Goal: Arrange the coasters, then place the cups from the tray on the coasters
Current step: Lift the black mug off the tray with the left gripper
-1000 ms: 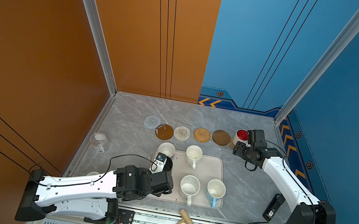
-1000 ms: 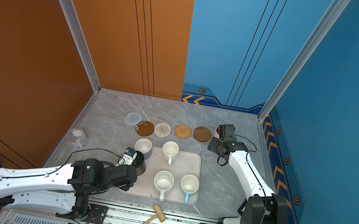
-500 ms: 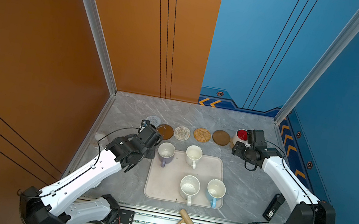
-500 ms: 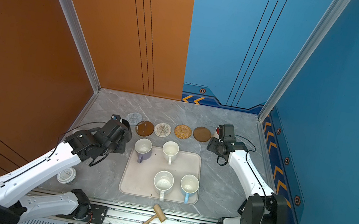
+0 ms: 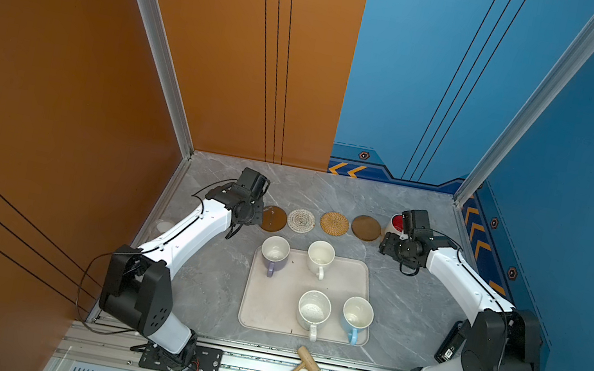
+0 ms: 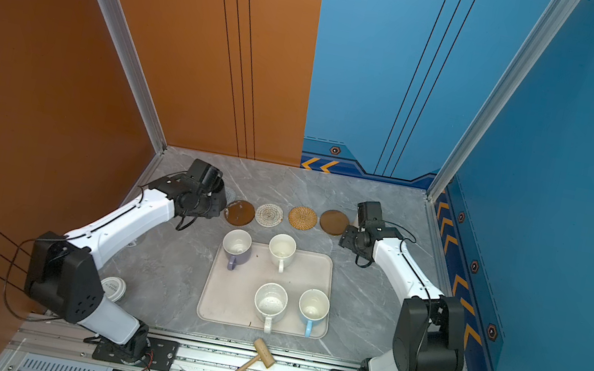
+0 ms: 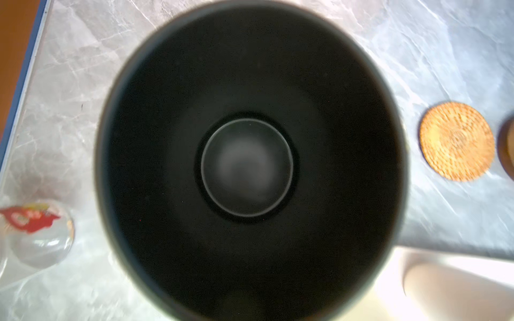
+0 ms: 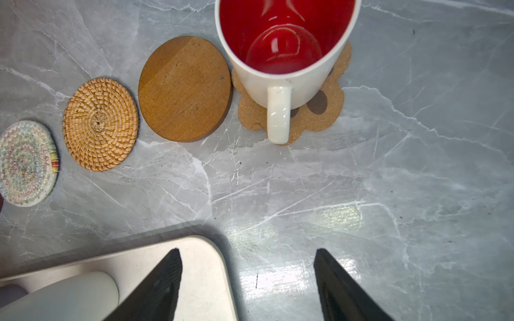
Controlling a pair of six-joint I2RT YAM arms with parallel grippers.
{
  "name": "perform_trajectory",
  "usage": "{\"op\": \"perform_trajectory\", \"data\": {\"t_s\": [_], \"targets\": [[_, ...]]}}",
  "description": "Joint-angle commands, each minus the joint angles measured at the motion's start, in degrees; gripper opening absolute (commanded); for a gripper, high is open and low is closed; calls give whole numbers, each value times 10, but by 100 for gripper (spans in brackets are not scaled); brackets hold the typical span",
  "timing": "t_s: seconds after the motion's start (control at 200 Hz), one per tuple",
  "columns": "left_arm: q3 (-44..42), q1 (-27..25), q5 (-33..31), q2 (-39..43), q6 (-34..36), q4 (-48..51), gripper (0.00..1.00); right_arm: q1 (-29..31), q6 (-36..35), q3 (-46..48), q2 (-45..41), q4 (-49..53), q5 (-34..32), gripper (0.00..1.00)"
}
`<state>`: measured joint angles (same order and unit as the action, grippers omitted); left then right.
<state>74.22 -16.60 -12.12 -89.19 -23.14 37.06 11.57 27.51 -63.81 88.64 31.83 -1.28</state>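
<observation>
Coasters lie in a row along the back: brown disc (image 5: 273,219), whitish woven round (image 5: 300,220), tan rattan (image 5: 334,223), brown disc (image 5: 366,228). The red-inside cup (image 8: 250,80) stands on the paw-shaped coaster (image 8: 331,102). My right gripper (image 8: 247,251) is open and empty, a short way in front of it, by the tray (image 8: 205,278) corner. My left gripper (image 5: 247,213) is shut on the black cup (image 7: 250,166) at the row's left end, over a whitish coaster (image 6: 231,194). Lavender (image 5: 274,252), cream-white (image 5: 320,256), speckled (image 5: 314,308) and light blue (image 5: 358,313) cups stand on the tray.
A clear glass jar (image 6: 112,288) stands by the left wall beside the left arm. A wooden mallet (image 5: 305,363) lies on the front rail. A black device (image 5: 450,346) rests near the right arm's base. Walls close in at the left, back and right.
My left arm has swung from the tray's near left side to the far left end of the coaster row, carrying the black cup. The right gripper has hardly moved.
</observation>
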Motion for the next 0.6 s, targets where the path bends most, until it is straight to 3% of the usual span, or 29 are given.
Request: {"op": "perform_trajectory", "data": {"t_s": [0.0,0.325,0.596], "targets": [[60,16,16,-40,27,-67,0,0,15,-24,22,-3,2,74],[196,36,31,-216,34,-112,0,-3,25,-41,60,-2,-2,73],[254,47,14,-285,34,-128,0,-2,32,-39,71,0,-4,73]]}}
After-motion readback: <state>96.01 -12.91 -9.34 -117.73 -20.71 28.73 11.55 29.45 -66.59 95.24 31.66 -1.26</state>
